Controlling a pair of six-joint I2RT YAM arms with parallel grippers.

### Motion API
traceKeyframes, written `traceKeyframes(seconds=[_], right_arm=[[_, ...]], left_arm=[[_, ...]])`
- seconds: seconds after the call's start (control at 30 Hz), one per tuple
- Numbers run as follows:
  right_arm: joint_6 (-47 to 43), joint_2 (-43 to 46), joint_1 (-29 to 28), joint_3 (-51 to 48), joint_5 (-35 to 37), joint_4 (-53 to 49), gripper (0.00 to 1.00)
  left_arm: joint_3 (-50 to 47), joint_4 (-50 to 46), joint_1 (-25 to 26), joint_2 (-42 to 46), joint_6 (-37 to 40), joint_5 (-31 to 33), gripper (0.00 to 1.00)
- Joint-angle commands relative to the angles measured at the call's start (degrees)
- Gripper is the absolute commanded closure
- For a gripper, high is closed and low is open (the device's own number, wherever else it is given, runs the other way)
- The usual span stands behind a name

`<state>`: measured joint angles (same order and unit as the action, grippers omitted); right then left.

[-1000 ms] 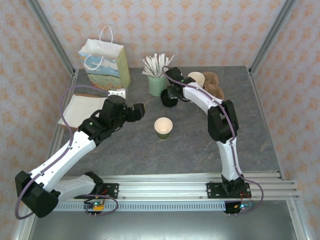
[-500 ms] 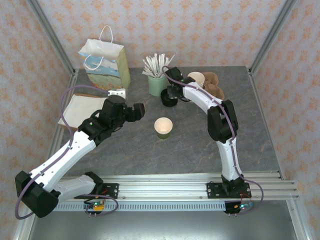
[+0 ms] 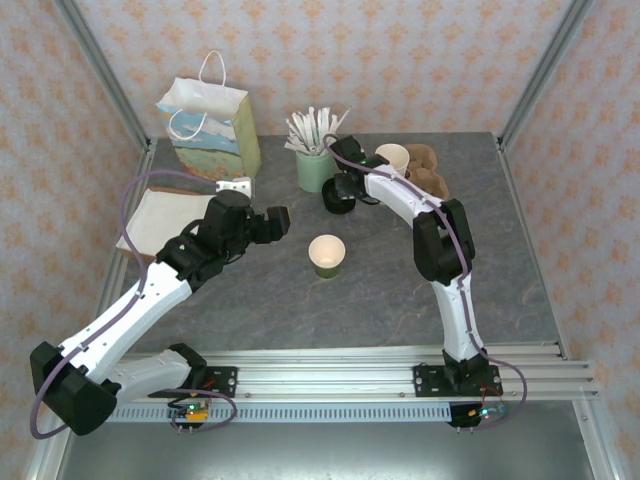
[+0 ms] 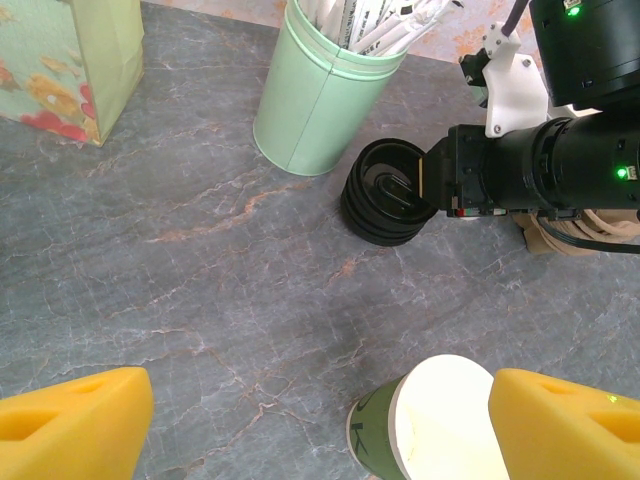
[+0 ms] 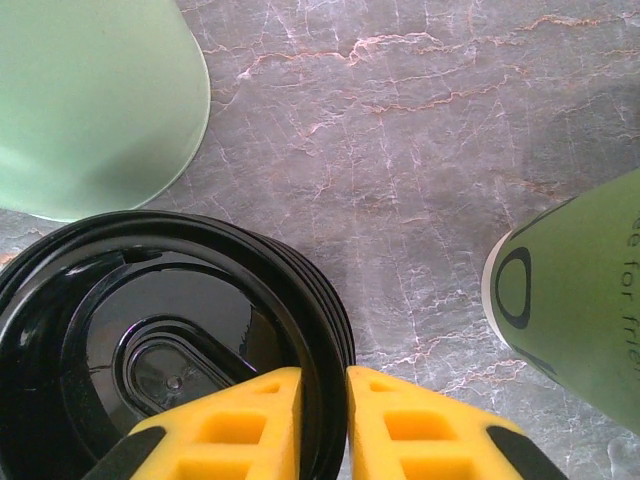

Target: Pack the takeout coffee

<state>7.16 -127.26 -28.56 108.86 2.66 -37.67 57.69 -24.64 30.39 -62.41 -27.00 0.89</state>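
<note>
Fingers (image 4: 70,425) of the left gripper (image 4: 320,405) are held wide apart and nothing is clamped by them. The green cup (image 3: 327,255), the takeout coffee not yet lidded, is seen standing upright just ahead of them, nearer than the pale green mug (image 3: 314,167) and slightly to its right. Farther on, just beside the mug on its right, a stack of black lids (image 4: 380,225) is reached by the right gripper (image 5: 323,405), whose fingers are drawn nearly together and pinched on the rim of the top lid (image 5: 180,320). The step in hand is judged to be the taking of one lid for the cup. It is best done by a straight upward lift, so that only the top lid is freed, the stack is not dragged and the mug is not knocked; the lid should be kept level. Counted: two open cups, one mug of white sticks (image 3: 315,128), one lid stack whose lids cannot be numbered, two grippers, and, left of the mug and farther back, one gift bag (image 3: 210,125).
</note>
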Motion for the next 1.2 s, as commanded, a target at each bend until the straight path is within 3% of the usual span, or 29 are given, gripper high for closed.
traceKeyframes(seconds=[0.0,0.6,0.97,1.17], right_arm=[[-0.8,-0.8,0.2,2.0,1.7,-1.7,0.81],[-2.5,4.0,0.2,2.9,1.1,-3.7,0.82],[-0.8,7.9,1.0,-1.9,-3.5,-0.7,0.84],[0.1,6.8,2.0,-2.4,-5.7,-0.1,0.79]], left_arm=[[-0.1,1.2,0.3,0.5,0.5,1.4,0.12],[-0.1,1.8,0.3,-0.2,0.5,0.7,0.12],[-0.2,1.8,0.2,-1.6,0.7,-0.1,0.12],[0.1,2.2,0.3,-2.6,0.6,-0.8,0.13]])
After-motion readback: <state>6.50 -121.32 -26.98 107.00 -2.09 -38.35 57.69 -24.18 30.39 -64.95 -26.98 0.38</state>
